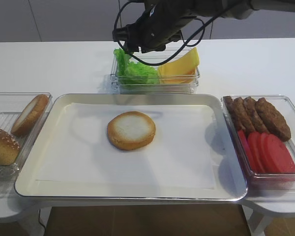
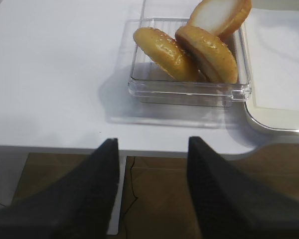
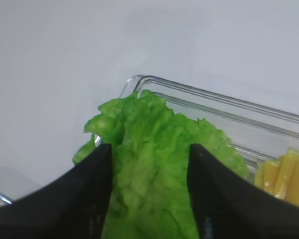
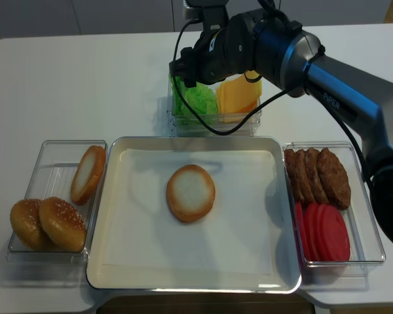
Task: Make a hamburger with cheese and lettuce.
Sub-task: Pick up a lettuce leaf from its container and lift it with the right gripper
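The hamburger bun half [image 1: 131,130] lies face up in the middle of the paper-lined tray [image 1: 226,187]; it also shows in the realsense view [image 4: 191,192]. The lettuce [image 1: 133,72] and cheese slices [image 1: 179,66] stand in a clear tub behind the tray. My right gripper [image 3: 150,147] is open over the tub's left half, its black fingers [image 3: 97,184] on either side of the lettuce [image 3: 154,199]; the cheese [image 3: 286,177] is to its right. My left gripper [image 2: 150,142] is open and empty, low in front of the table's left edge.
A clear tub [image 1: 5,105] at the left holds sesame bun tops and a bun half [image 2: 209,50]. A tub at the right holds brown patties [image 1: 263,115] and tomato slices [image 1: 268,152]. The right arm and its cables [image 4: 275,46] reach over the back tub.
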`<control>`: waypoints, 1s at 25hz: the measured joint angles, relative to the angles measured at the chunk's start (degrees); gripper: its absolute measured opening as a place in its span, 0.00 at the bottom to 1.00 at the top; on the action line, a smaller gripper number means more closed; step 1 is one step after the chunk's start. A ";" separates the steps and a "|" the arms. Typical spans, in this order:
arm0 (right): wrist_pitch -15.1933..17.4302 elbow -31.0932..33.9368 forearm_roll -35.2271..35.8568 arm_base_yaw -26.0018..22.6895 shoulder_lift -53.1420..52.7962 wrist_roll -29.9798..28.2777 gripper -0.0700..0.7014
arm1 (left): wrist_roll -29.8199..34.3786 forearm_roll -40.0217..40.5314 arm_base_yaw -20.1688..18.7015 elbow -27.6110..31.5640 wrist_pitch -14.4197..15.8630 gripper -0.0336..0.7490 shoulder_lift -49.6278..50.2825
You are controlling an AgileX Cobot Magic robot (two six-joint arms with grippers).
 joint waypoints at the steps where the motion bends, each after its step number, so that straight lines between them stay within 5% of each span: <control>1: 0.00 0.00 0.00 0.00 0.00 0.00 0.54 | 0.00 0.00 0.00 0.00 0.00 0.47 0.00; 12: 1.96 0.00 1.84 0.00 0.00 0.00 0.16 | 0.00 0.00 0.00 0.00 0.00 0.47 0.00; 25: 3.94 0.00 1.57 0.00 -2.87 0.00 0.13 | 0.00 0.00 0.00 0.00 0.00 0.47 0.00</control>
